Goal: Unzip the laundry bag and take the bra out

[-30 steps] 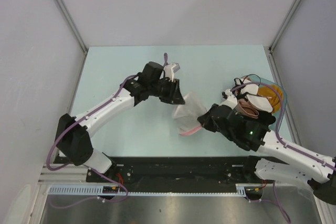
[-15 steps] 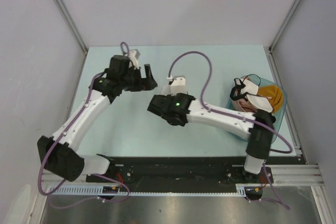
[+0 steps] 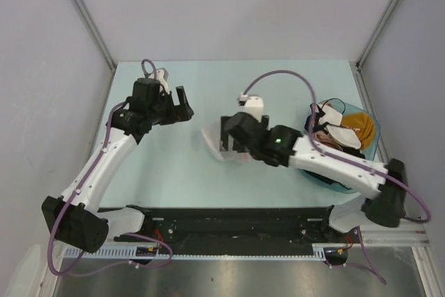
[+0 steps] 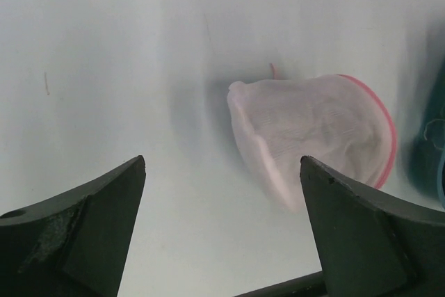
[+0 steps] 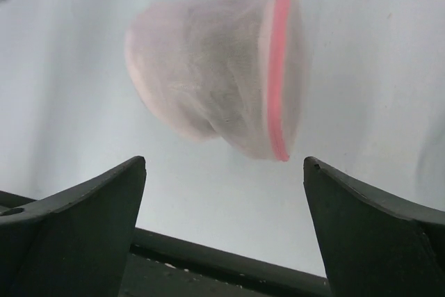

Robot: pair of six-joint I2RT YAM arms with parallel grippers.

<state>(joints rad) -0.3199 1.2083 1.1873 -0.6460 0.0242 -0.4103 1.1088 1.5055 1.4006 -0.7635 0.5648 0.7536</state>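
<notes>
Laundry bag (image 5: 215,95) lay on desk (image 4: 104,67): soft, light mesh, likely collapsing under pinch. Pink rim (image 5: 278,74) probably firmest hold; zipper pull not discernible. Left gripper (image 4: 222,165) and right gripper (image 5: 224,161): jaws apart, empty.

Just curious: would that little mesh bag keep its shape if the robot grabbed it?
Probably not: the bag is thin see-through mesh, so it would likely crumple. It looks light for its size, so a push would probably slide it. The pink rim may be a firmer place to pinch.
</notes>
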